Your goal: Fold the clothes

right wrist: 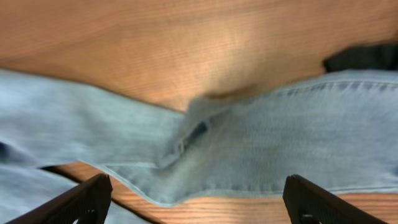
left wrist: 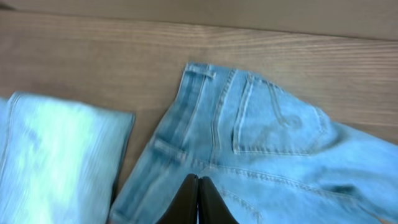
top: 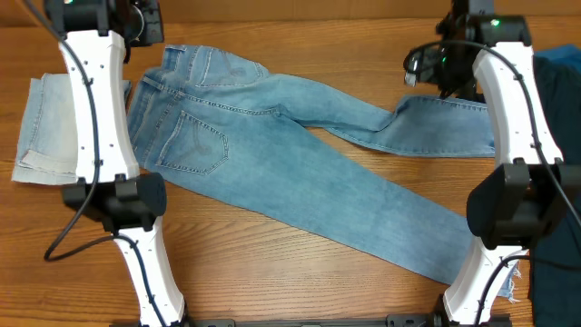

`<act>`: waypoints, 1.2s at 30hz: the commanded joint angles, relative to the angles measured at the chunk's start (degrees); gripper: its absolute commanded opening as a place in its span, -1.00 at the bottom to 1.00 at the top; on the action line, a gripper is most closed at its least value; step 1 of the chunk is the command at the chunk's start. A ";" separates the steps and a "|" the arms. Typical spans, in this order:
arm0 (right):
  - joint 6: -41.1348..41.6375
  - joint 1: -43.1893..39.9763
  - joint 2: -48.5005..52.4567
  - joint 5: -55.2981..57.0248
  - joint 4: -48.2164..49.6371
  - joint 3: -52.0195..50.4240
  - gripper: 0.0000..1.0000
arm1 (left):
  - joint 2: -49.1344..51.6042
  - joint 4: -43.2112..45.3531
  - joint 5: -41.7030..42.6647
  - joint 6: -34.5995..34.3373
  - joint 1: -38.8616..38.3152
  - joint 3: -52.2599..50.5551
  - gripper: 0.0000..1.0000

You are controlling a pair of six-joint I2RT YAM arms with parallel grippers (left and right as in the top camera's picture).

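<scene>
**Overhead and two wrist views, one moment.** The jeans (top: 272, 154) lie spread across the wooden table (top: 300, 272) with the back side up. The waistband (left wrist: 168, 137) is at the upper left of the overhead view. One leg runs diagonally toward the lower right, and the other bends off toward the upper right. Both leg ends pass behind the right arm (top: 513, 118), so the hems are mostly hidden. One back pocket (top: 201, 143) shows plainly beside the left arm (top: 91, 109), which covers part of the seat. Left of that arm lies a folded piece of paler denim (top: 50, 127), just beside the jeans; whether the two touch cannot be told. A dark garment (top: 556, 82) sits at the right edge, cut off by the frame — its shape cannot be made out.

**Left gripper** (left wrist: 198, 182): the fingers are pressed together over the waistband region. Only their tips enter the bottom edge of the wrist view. They appear clenched on themselves, well above the denim and not touching it.

**Right gripper** (right wrist: 198, 180): the fingers (right wrist: 87, 199) are spread wide with nothing held. It hovers over the upper leg — this view is blurred, and the seam detail is hard to read.
</scene>
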 commanded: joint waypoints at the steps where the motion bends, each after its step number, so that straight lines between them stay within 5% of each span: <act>1: 2.99 -0.11 -3.13 0.00 -4.00 7.96 0.86 | -1.86 -6.86 -0.33 -5.31 0.13 0.72 -0.92; 8: 7.28 -1.79 -8.41 0.15 -9.49 8.90 0.89 | -2.19 -13.70 0.52 -5.01 0.02 -1.92 -0.92; 14: 8.48 -4.15 -10.91 0.52 -15.67 8.90 0.95 | -13.44 -12.39 -3.80 -9.60 0.04 -28.81 -0.92; 24: 8.39 -4.22 -10.93 0.39 -19.58 8.87 0.96 | -22.27 20.46 -5.51 -11.89 2.91 -72.04 -0.92; 30: 8.39 -4.22 -10.88 0.42 -19.23 8.68 0.97 | -22.25 32.74 -8.02 -12.72 7.52 -77.81 -0.92; 36: 8.22 -4.22 -10.88 0.42 -17.81 8.68 0.97 | -22.21 41.97 -10.69 -4.11 7.85 -81.20 -0.92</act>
